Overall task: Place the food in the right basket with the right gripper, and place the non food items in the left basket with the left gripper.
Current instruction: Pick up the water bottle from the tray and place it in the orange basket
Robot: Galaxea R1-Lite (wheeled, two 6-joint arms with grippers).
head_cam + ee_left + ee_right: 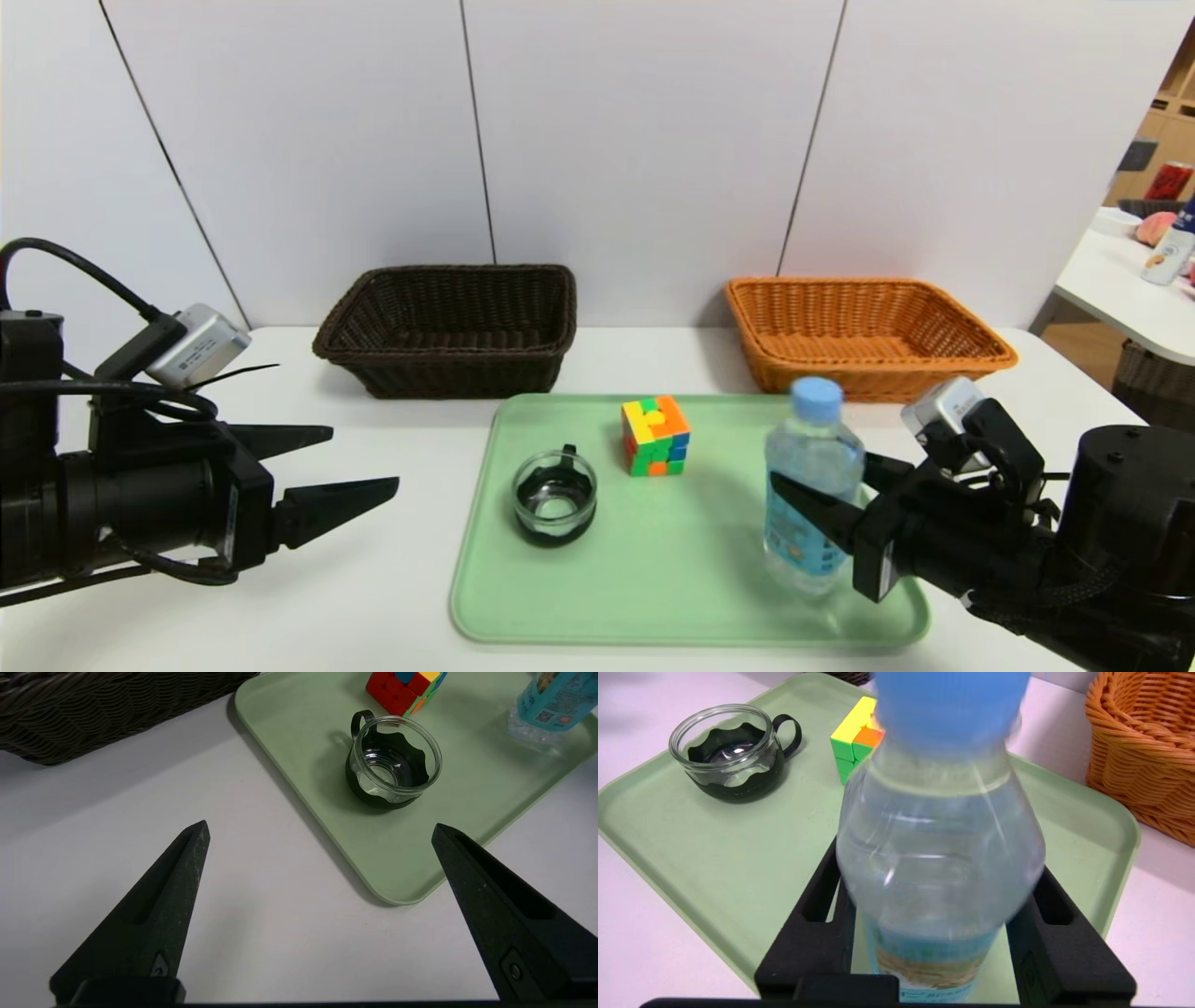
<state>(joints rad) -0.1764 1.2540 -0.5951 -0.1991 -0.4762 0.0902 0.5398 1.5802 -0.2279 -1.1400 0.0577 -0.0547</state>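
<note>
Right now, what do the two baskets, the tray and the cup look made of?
Dark brown basket and orange basket: woven wicker or plastic rattan, visible weave; can't tell which. Green tray: matte, likely plastic, smooth moulded rim. Cup: clear glass, glossy, in a black sleeve with handle.

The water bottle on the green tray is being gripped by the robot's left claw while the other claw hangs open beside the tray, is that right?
Not quite: the right gripper is the one shut on the water bottle, as the head view shows. The left gripper is the one open beside the green tray.
</note>
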